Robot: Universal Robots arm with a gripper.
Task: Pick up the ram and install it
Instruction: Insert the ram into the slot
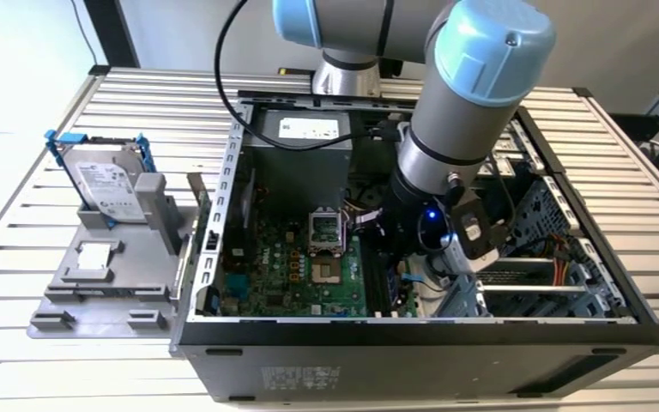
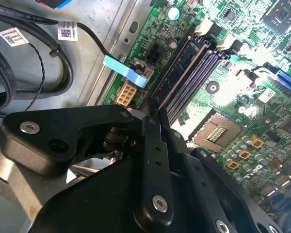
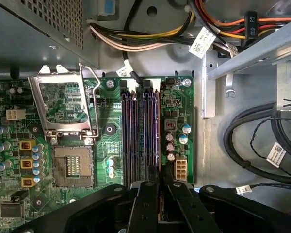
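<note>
hand: closed on the ram's end | long thin dark greenish-grey ram stick: lying in the outermost black motherboard slot | handling: light, stiff, fragile; grip bare edges only

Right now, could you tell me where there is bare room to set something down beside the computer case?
Bare slatted table lies at the exterior view's left, beyond the grey tray, and again past the case on the right. The tray itself has little room, holding the hard drive. Inside the case it is crowded: arm, cables, motherboard.
</note>
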